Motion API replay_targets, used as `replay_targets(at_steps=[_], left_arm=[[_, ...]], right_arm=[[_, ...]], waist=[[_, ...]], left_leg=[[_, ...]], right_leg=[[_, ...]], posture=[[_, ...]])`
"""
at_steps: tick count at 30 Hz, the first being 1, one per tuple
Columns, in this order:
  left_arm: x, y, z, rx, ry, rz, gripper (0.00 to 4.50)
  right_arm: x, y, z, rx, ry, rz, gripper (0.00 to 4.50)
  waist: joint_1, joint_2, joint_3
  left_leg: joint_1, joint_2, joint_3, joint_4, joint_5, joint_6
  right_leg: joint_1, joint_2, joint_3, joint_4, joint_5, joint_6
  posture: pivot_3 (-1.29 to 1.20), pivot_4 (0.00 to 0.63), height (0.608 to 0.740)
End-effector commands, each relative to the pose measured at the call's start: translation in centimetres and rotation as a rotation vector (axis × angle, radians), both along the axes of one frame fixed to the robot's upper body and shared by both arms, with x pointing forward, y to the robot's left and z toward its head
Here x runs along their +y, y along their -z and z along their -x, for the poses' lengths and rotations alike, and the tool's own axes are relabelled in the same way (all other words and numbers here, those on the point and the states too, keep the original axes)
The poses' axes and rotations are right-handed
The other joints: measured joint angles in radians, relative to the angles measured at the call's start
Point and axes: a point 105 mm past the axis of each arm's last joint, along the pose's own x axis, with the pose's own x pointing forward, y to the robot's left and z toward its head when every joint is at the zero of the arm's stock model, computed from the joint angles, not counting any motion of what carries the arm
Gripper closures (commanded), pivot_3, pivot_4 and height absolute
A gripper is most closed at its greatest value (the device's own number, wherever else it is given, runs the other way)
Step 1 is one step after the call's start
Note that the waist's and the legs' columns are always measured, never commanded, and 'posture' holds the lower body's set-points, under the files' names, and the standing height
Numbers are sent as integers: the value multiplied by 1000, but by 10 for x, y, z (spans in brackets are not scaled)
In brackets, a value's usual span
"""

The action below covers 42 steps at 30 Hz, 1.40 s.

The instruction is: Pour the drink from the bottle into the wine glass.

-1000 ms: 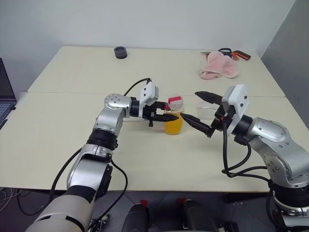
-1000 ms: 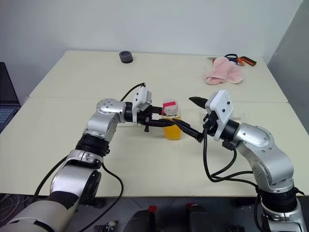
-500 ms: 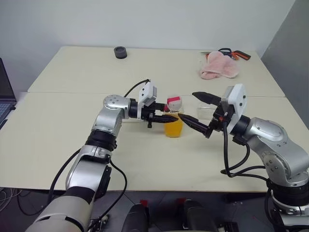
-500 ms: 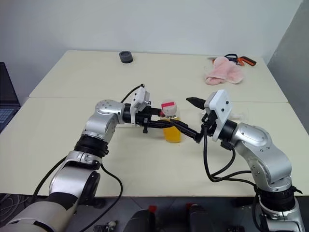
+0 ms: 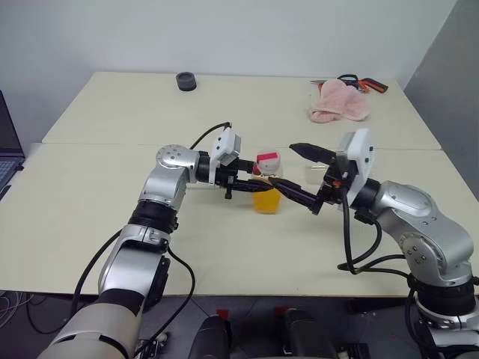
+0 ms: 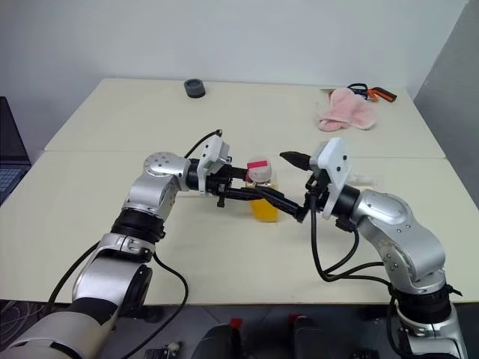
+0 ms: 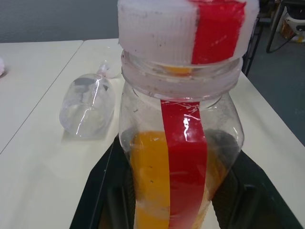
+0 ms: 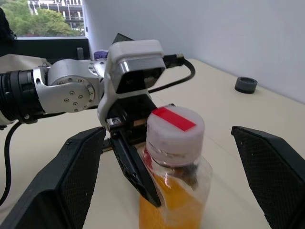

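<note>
We hold the bottle [image 5: 268, 183] upright near table [image 5: 112, 194] centre with our left gripper [image 5: 258, 183], fingers clenched on its body just below the neck. Likely reason: keep it steady so the other arm can work the white cap [image 8: 175, 129], still on. The drink [image 5: 268, 200] fills only the lower part of the bottle.

Our right gripper [image 5: 293, 172] comes in from 3 o'clock of the bottle, jaws spread wide and grasping nothing; in the right wrist view one finger [image 8: 78, 174] stands on each side of the cap, apart from it. Looks like a lineup for unscrewing; pouring can't start before that.

The wine glass [image 7: 88, 107] lies on its side on the table, at about 2 o'clock of the bottle, behind our right gripper. It would need standing up first, we judge.

Hard to make out: the glass's stem and foot are barely readable, and our right gripper covers part of it in the head views. Bottle base is cut off in both wrist views. Pink cloth [image 5: 338, 102] and a dark round thing [image 5: 186, 80] sit at the far edge, out of play.
</note>
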Motion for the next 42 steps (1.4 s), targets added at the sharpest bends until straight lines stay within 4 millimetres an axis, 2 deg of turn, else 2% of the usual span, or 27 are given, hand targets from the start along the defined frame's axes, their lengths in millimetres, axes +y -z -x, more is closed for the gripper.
replay_targets(at_steps=[1, 20, 23, 29, 42], left_arm=[[-2, -11, 1, -51, 17, 11, 2864], [-2, -9, 4, -59, 20, 0, 2864], [-2, -10, 4, -60, 20, -1, 2864], [-2, -10, 4, -61, 20, 0, 2864], [-2, -10, 4, -61, 19, -2, 2865]], right_arm=[[6, -8, -3, -38, -7, -2, 0], [17, -5, -17, -11, -38, 6, 0], [17, -4, -19, -16, -29, 11, 568], [19, -3, -21, -25, -25, 24, 2598], [20, -2, -19, -22, -40, -4, 2676]], waist=[[0, 0, 0], [0, 0, 0], [0, 0, 0], [0, 0, 0], [0, 0, 0]], left_leg=[[0, 0, 0, 0, 0, 0], [0, 0, 0, 0, 0, 0], [0, 0, 0, 0, 0, 0], [0, 0, 0, 0, 0, 0], [0, 0, 0, 0, 0, 0]], right_leg=[[0, 0, 0, 0, 0, 0], [0, 0, 0, 0, 0, 0], [0, 0, 0, 0, 0, 0], [0, 0, 0, 0, 0, 0], [0, 0, 0, 0, 0, 0]], posture=[[0, 150, 740], [0, 150, 740], [0, 150, 740], [0, 150, 740], [0, 150, 740]])
